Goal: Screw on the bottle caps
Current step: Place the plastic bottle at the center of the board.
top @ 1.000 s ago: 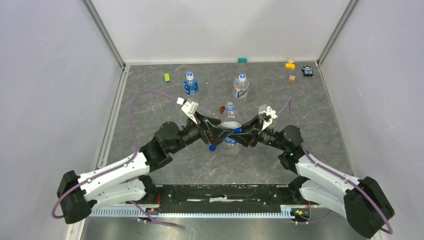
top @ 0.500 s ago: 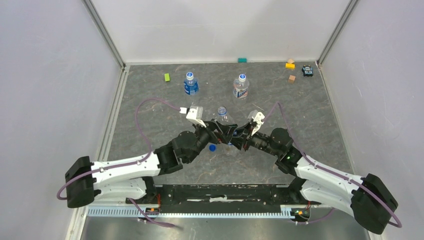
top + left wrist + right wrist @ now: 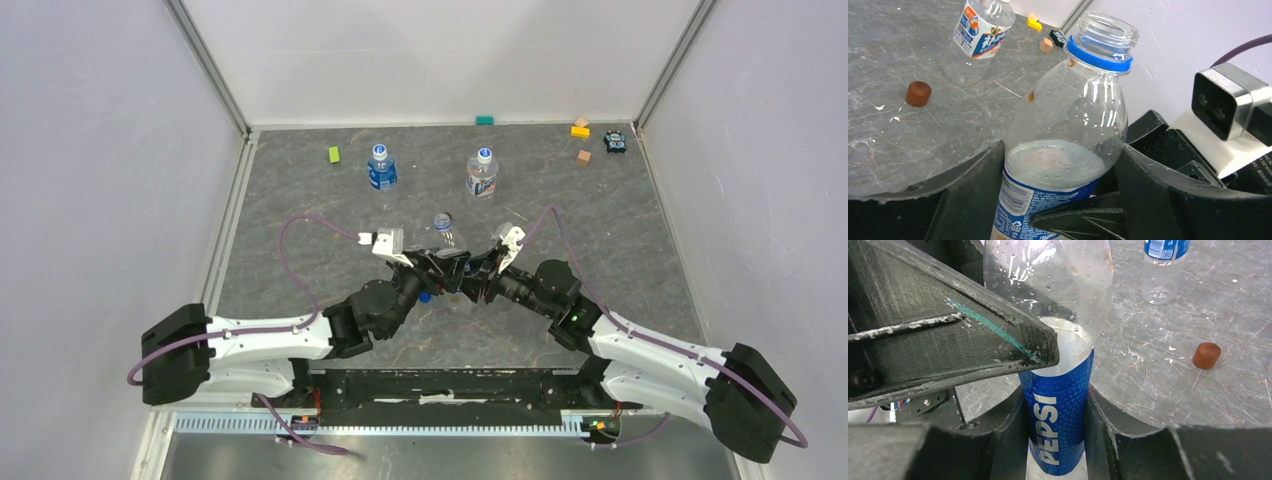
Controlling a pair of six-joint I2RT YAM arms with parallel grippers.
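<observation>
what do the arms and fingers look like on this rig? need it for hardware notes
The left arm and right arm match: white shells, black joints. A purple cable runs along each. The fingers are matte black, broad and wedge-like; one left finger carries a teal streak. White camera mount at each wrist.

From above, the open bottle (image 3: 447, 232) shows only neck and shoulder. Its lower half is hidden under the left arm (image 3: 385, 300) and right arm (image 3: 545, 285), and the blue cap (image 3: 425, 296) is partly covered by the left arm. The left wrist view cuts off the top of the far bottle (image 3: 979, 35); the right wrist view cuts off the open bottle's neck.
</observation>
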